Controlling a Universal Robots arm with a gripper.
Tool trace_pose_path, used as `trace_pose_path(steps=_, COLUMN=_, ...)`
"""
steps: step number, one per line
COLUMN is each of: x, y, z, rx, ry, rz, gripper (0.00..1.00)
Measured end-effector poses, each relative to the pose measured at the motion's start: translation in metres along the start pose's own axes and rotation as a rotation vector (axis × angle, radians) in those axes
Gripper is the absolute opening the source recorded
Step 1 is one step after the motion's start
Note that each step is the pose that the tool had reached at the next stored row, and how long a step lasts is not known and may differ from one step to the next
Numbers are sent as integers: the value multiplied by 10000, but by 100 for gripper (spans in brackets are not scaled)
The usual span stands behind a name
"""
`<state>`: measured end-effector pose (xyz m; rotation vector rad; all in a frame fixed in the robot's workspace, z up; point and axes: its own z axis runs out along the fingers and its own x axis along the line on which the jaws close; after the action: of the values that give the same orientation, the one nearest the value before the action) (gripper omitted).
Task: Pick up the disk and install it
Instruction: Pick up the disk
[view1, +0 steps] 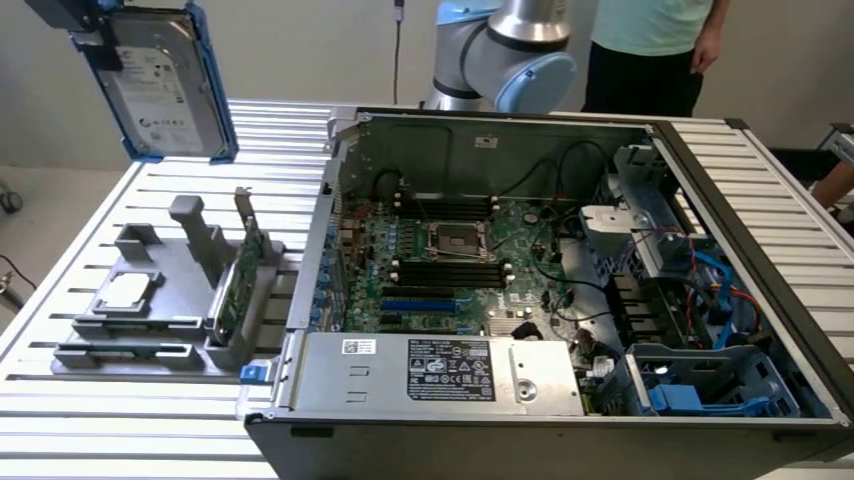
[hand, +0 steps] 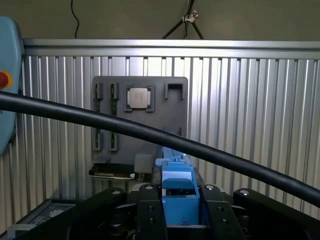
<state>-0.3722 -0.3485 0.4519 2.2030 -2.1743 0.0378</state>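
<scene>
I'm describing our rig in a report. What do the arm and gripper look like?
The arm is a silver-grey metal tube with rounded light-blue joint caps. The gripper is black and blocky, with round bolt heads on its body and black fingers. A thick black cable runs past it.

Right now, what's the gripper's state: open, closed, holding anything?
gripper: closed, holding the disk by its blue carrier, up in the air.
</scene>
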Motion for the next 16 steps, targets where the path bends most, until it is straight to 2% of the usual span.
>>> trace_pose_path(steps=16, x=186, y=-720, z=-178, rx=-153, ry=-3, rz=-6, gripper=32)
